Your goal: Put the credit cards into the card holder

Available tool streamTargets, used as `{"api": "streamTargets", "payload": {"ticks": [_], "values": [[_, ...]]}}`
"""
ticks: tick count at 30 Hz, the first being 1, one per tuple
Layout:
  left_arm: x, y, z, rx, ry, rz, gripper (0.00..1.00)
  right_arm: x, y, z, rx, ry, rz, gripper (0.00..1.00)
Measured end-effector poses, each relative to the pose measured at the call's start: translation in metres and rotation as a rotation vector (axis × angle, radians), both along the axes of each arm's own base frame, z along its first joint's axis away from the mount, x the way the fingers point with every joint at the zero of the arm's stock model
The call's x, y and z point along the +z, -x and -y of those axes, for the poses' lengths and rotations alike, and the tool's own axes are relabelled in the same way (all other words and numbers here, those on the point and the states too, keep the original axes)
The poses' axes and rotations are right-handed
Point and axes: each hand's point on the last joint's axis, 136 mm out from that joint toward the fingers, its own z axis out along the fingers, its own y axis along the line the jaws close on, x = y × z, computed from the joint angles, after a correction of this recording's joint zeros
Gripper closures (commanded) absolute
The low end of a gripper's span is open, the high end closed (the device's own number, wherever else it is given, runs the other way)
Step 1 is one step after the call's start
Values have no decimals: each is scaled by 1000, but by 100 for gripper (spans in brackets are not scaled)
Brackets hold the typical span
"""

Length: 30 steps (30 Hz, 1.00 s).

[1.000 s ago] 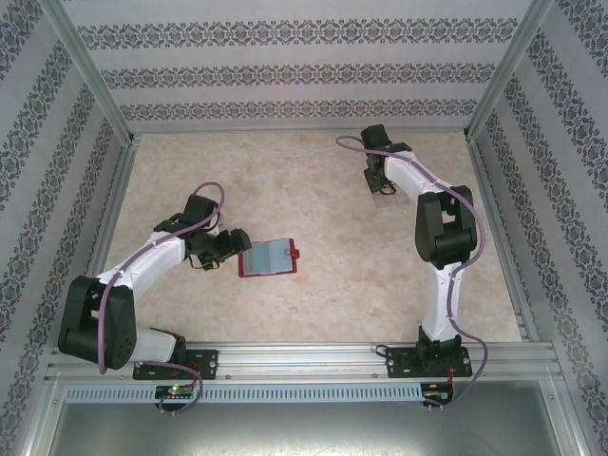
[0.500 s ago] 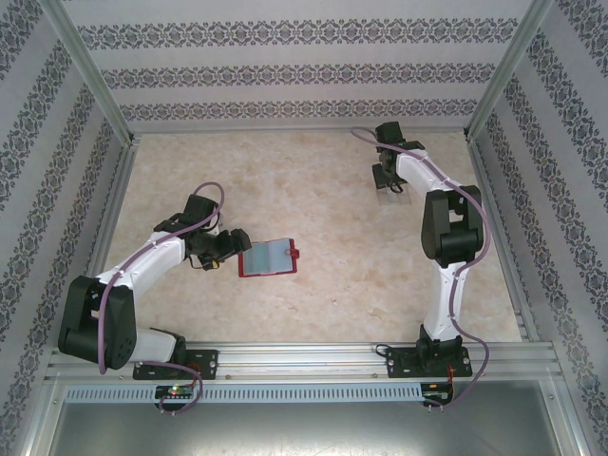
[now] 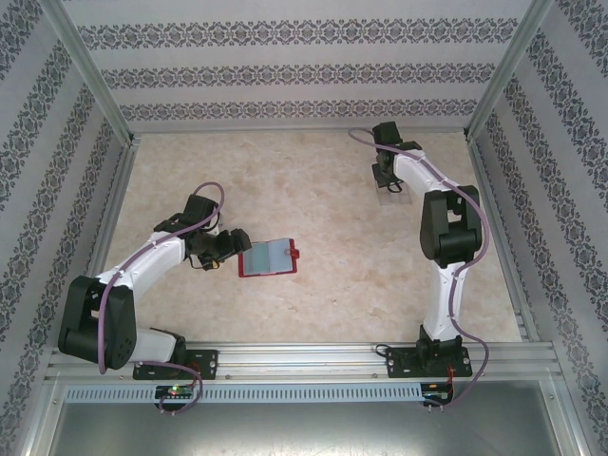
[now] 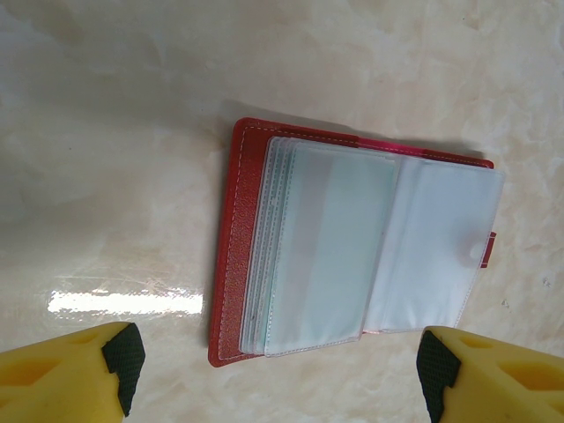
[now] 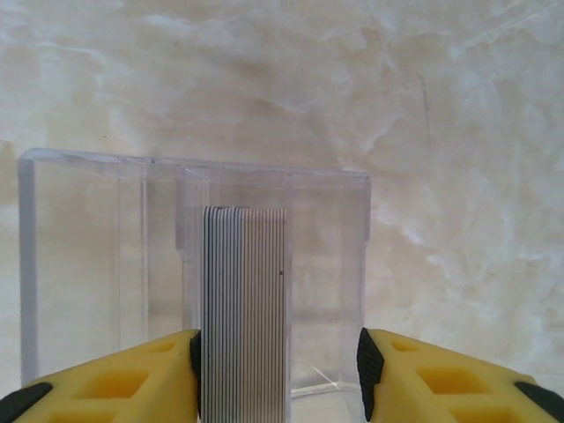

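Right wrist view: right gripper (image 5: 278, 361) has closed in on the far-right clear box (image 5: 79, 256), open jaws narrowing around upright cards (image 5: 245, 282), ready to pick; left gripper (image 4: 280, 361) waits open at wallet (image 4: 227, 264).

The clear box (image 5: 88, 247) runs off the bottom edge.

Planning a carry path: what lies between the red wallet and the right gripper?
Nothing: the top view shows only bare marble tabletop between the red wallet and the right gripper.
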Motion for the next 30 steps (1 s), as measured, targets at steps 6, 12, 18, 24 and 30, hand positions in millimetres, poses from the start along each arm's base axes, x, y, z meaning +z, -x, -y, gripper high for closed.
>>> {"api": "streamTargets", "payload": {"ticks": [6, 12, 18, 24, 30], "values": [[-1, 0, 0, 0, -1, -2, 17, 6, -4, 1, 12, 86, 26, 51], [-1, 0, 0, 0, -1, -2, 17, 9, -5, 6, 6, 129, 34, 54], [-1, 0, 0, 0, -1, -2, 17, 9, -5, 8, 6, 135, 34, 69], [-1, 0, 0, 0, -1, -2, 17, 8, -4, 7, 10, 128, 30, 83], [-1, 0, 0, 0, -1, -2, 17, 7, -4, 7, 12, 127, 27, 87]]}}
